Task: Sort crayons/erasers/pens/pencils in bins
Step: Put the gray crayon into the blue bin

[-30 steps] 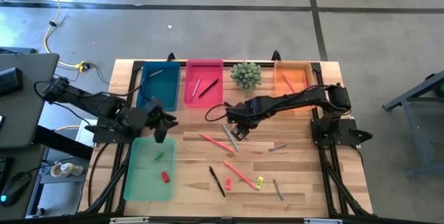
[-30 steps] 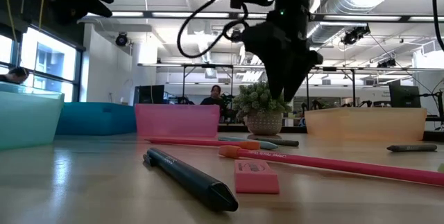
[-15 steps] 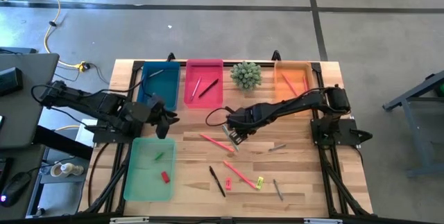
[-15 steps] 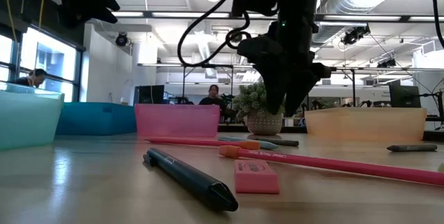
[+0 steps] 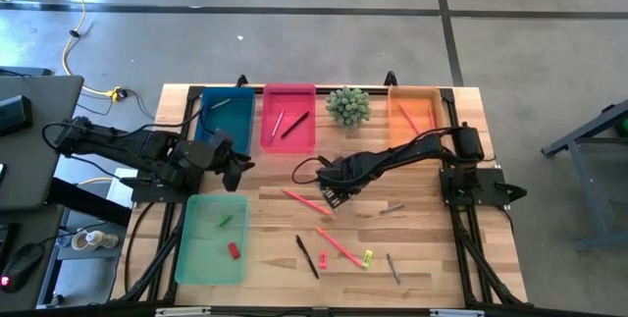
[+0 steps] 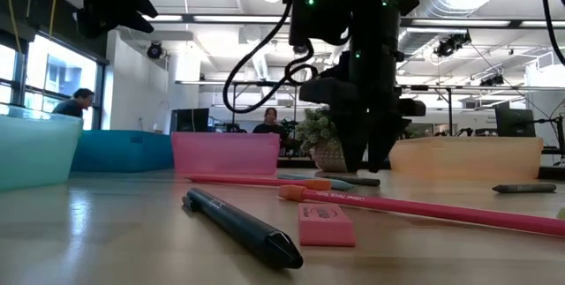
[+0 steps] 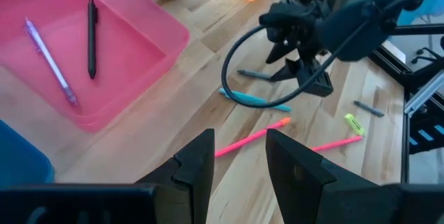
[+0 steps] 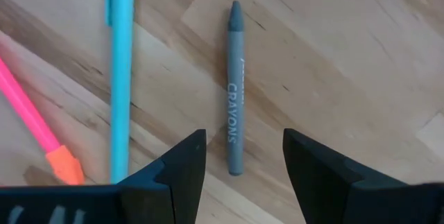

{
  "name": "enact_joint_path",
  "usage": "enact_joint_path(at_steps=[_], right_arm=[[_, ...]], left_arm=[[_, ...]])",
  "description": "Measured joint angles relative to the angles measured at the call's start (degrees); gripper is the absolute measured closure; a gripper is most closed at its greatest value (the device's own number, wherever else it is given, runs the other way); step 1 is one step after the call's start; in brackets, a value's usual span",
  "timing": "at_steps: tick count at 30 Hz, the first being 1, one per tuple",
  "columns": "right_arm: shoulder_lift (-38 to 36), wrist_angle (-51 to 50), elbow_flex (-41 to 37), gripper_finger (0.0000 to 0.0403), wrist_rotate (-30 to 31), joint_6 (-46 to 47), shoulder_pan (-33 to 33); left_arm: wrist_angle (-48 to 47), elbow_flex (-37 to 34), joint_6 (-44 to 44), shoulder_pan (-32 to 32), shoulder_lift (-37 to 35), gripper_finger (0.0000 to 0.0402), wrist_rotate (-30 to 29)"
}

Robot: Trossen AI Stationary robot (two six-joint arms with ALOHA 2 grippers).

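Four bins: pale-green bin (image 5: 210, 238) holding one green eraser (image 5: 226, 221) and one red eraser (image 5: 234, 250); teal bin (image 5: 224, 119), pink bin (image 5: 288, 117), orange bin (image 5: 414, 111). Left gripper (image 5: 234, 169), fingers parted, empty, beside the teal bin. Right gripper (image 8: 238, 156), spread, straddles one grey crayon (image 8: 234, 89) mid-bench (image 5: 422, 248). Loose: one red eraser (image 5: 322, 259), one yellow eraser (image 5: 368, 256).

overhead, table-level, two wrist cameras; shared table (image 5: 422, 243).
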Motion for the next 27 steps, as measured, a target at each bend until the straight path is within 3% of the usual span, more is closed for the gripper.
enact_joint_path(at_steps=[6, 19, 27], right_arm=[[1.33, 0.28, 0.0, 0.023, -0.15, 3.97, 0.0], [3.07, 0.61, 0.33, 0.0322, 0.89, 6.29, 0.06], [3.18, 0.4, 0.22, 0.0368, 1.48, 6.68, 0.07]], left_arm=[[0.01, 0.0, 0.03, 1.31, -0.02, 0.0284, 0.01], [0.0, -0.01, 1.99, 2.02, -0.02, 0.0284, 0.04], [0.0, -0.02, 1.98, 2.02, -0.01, 0.0284, 3.95]])
